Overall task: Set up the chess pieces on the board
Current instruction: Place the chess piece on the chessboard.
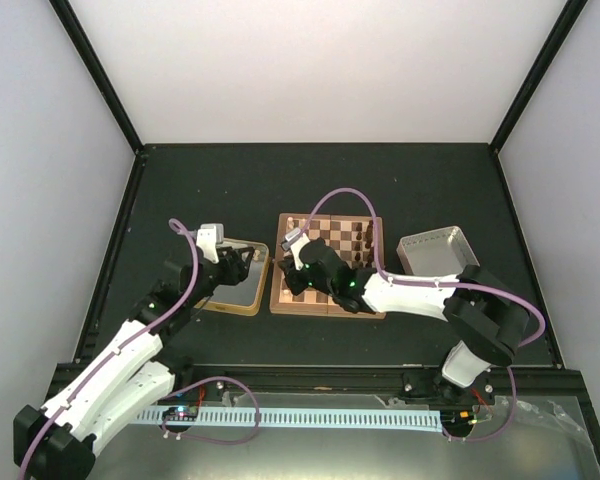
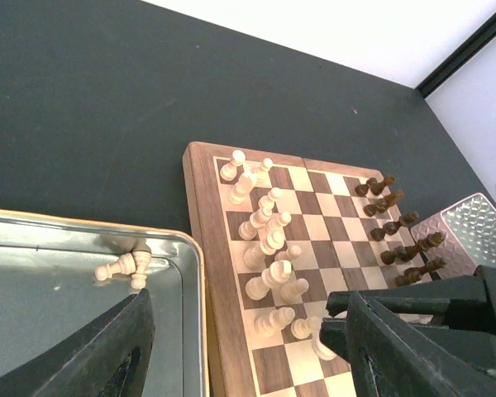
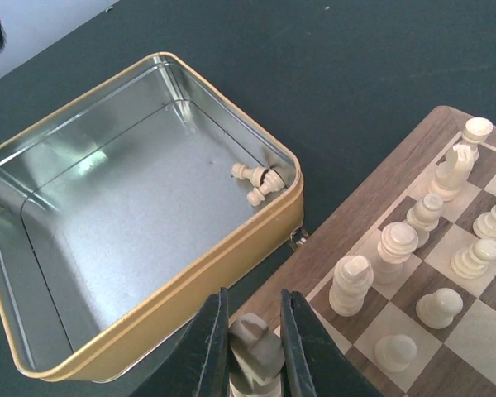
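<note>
One board (image 2: 200,248) lies mid-worktop (image 1: 200,180), with one gold tin (image 3: 174,285) at its nine o'clock. Placing seems to be in hand: right fingers (image 3: 207,347) pinch one pale piece (image 3: 252,351) over the board's nine-o'clock edge, and next it likely needs a free square. Left fingers (image 2: 107,356), spread, hover above the tin's two pale pieces (image 2: 128,265).

Gold tin (image 3: 174,302) and silver tray (image 1: 435,250) on table (image 1: 280,180).
</note>
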You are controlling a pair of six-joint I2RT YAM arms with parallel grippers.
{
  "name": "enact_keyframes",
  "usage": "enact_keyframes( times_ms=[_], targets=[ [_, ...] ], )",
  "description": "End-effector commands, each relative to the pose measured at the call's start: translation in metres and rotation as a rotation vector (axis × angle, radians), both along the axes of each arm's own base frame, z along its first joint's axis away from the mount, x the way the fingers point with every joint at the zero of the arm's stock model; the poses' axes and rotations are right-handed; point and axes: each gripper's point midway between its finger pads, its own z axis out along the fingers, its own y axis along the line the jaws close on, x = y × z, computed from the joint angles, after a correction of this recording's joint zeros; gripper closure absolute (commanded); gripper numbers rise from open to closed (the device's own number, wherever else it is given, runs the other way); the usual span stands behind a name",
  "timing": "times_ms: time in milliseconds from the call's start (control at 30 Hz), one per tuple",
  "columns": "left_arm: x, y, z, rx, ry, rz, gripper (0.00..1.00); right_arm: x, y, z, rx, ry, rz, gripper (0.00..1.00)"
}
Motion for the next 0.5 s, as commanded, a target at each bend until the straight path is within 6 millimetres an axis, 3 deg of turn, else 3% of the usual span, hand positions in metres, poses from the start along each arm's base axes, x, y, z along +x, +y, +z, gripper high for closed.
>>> enact_keyframes(
  times_ms=[0, 467],
  targets=[
    [0.004, -0.002, 0.023, -0.026, -0.032, -0.001, 0.35, 0.003, 0.000, 0.013, 0.059, -0.051, -0.014, 0.96],
    [0.005, -0.006, 0.020, -0.028, -0.010, -0.015, 0.35, -0.006, -0.001, -0.005, 0.073, -0.066, 0.039, 0.94]
  ],
)
